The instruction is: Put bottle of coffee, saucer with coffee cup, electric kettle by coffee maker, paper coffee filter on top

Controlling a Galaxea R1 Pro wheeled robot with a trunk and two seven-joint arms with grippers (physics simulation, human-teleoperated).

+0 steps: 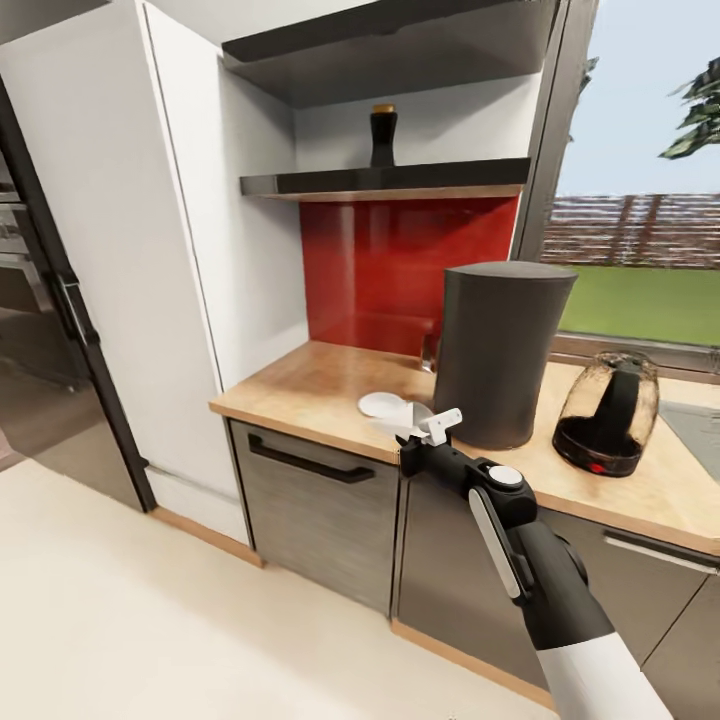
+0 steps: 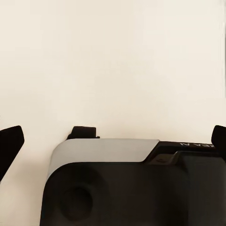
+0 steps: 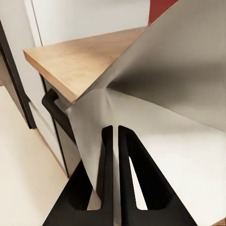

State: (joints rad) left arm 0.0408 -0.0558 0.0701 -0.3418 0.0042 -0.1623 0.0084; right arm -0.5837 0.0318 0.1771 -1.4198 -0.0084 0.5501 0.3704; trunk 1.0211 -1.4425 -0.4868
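Clamped together on the paper coffee filter (image 3: pixel 155 94), the right gripper (image 1: pixel 428 432) pinches the white sheet between its black fingers (image 3: pixel 106 174) at the front edge of the kitchen countertop (image 1: pixel 300 385). At about two o'clock from the filter stands the coffee maker (image 1: pixel 497 350); the electric kettle (image 1: pixel 606 412) sits at three o'clock of that. Up at twelve, the bottle of coffee (image 1: pixel 383 134) rests on the kitchen shelf (image 1: pixel 390 182). The left gripper's (image 2: pixel 113 141) dark tips stand well apart, seemingly open, over pale floor (image 2: pixel 113 56).
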